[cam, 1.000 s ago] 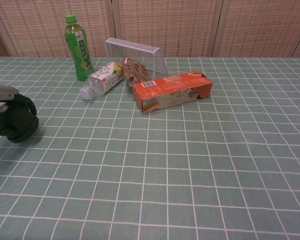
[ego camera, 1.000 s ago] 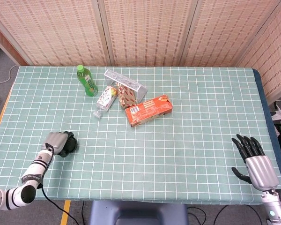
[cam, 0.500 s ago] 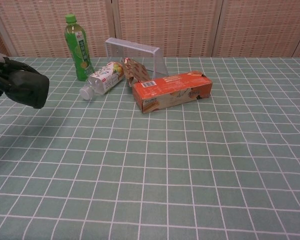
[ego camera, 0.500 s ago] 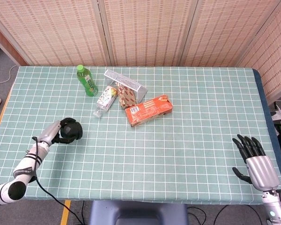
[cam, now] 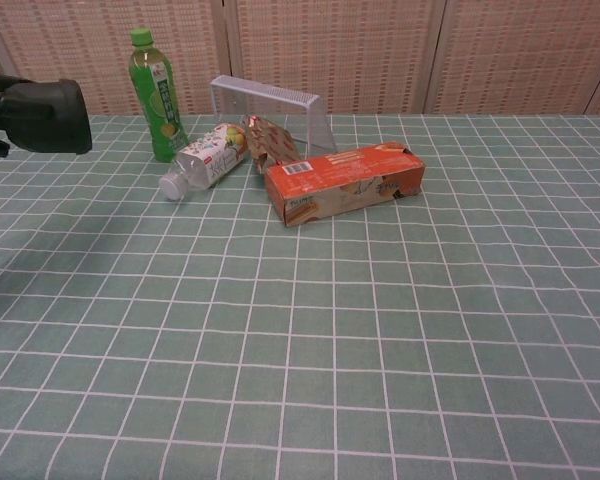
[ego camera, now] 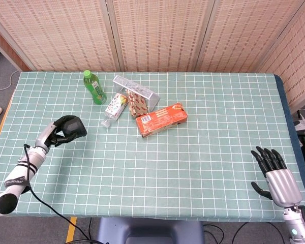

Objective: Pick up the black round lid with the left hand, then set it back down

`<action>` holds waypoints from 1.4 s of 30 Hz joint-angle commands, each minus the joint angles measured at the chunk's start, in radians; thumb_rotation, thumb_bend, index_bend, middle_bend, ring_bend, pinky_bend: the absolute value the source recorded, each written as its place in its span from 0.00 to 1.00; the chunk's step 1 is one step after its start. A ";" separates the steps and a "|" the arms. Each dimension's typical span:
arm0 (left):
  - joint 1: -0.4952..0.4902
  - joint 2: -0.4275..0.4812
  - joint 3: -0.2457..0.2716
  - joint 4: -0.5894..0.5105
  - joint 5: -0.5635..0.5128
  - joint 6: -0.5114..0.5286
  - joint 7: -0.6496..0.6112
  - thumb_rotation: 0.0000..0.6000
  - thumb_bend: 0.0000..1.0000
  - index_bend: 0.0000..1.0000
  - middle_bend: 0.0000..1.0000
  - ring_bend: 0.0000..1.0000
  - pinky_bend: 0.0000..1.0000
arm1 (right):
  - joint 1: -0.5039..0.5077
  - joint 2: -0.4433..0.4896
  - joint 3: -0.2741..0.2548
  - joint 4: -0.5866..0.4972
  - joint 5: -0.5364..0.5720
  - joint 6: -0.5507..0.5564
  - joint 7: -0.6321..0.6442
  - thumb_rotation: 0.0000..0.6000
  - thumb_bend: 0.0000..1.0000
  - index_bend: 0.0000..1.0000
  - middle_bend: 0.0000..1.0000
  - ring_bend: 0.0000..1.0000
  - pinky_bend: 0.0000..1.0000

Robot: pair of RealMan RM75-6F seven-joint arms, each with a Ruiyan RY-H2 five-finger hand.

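One black round lid (ego camera: 73, 126), gripped in the left robot hand (ego camera: 57, 133) and raised clear of the worktop (ego camera: 203, 152) at its left side. Right robot hand (ego camera: 274, 173): released, fingers spread, holding nothing, near right corner. Green bottle (ego camera: 93, 87) and orange box (ego camera: 161, 119) far centre.

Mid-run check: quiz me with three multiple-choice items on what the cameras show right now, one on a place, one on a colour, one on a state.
1. Where is the black round lid?
A. Lying on the table
B. In the left hand, clear of the table
C. On the orange box

2. What colour is the upright bottle?
A. Green
B. Blue
C. Red

3. How is the right hand?
A. Holding the clear bottle
B. Pressing on the orange box
C. Empty, fingers apart

Answers:
1 B: the left hand grips the black round lid above the table.
2 A: the upright bottle is green.
3 C: the right hand holds nothing.
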 commanded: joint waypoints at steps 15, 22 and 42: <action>-0.339 -0.038 0.542 0.028 -0.384 0.216 1.222 1.00 0.51 0.64 0.70 0.69 0.96 | 0.000 0.011 -0.006 -0.003 -0.005 -0.006 0.006 1.00 0.17 0.00 0.00 0.00 0.00; -0.509 -0.192 0.635 -0.039 -0.869 0.635 1.744 1.00 0.54 0.61 0.69 0.67 0.93 | -0.004 0.009 0.000 0.000 -0.001 0.006 -0.006 1.00 0.17 0.00 0.00 0.00 0.00; -0.328 -0.082 0.405 -0.088 -0.555 0.308 1.385 1.00 0.54 0.62 0.71 0.68 0.94 | 0.003 0.009 -0.010 -0.001 -0.012 -0.013 0.023 1.00 0.17 0.00 0.00 0.00 0.00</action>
